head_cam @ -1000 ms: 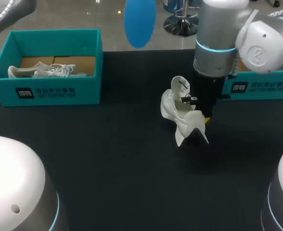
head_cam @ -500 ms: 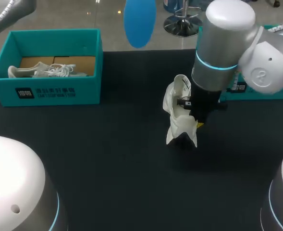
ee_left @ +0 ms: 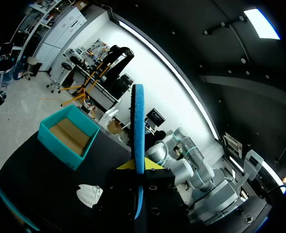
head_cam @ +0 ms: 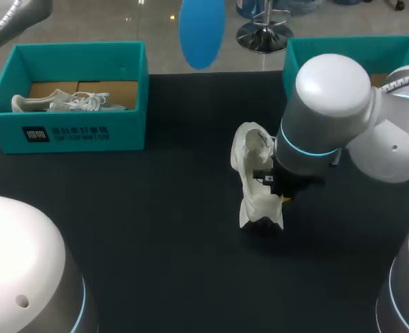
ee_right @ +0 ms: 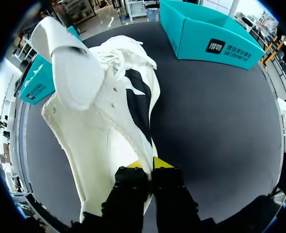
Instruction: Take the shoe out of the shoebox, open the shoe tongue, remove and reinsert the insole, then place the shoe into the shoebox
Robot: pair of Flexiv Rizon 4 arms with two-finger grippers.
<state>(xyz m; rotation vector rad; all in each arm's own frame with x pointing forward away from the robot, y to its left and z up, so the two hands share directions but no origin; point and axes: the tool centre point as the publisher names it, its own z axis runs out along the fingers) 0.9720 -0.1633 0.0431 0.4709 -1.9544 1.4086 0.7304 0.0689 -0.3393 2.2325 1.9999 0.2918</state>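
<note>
Starting at the right fingers [ee_right: 148, 165], the two yellow tips were seen drawn almost together, clamped from both sides on a thin edge of the white shoe [ee_right: 109, 111]. The shoe was held up ahead of them, with a broad white flap [ee_right: 72, 68] turned outward at its far end, a dark stripe on its outer side below the opening, and loose laces bunched beside the flap. From the head view the shoe was found held sole down near the middle of the black bench [head_cam: 155, 243], pressed close against the wrist of the right arm [head_cam: 329, 118]. Its underside was at the bench surface, though contact could not be judged. The left fingers [ee_left: 139, 167] were shown closed on the base of a blue insole [ee_left: 138, 126], a yellow tip on either side of it. The insole was seen edge-on, rising straight ahead of them. In the head view it was seen hanging above the bench's far edge, well apart from the shoe. A teal shoebox [head_cam: 72, 135] was placed at the far left of the bench, and a second white shoe [head_cam: 65, 103] was laid inside it on its cardboard floor. Another teal shoebox [head_cam: 343, 47] was set at the far right, partly hidden behind the right arm.
</note>
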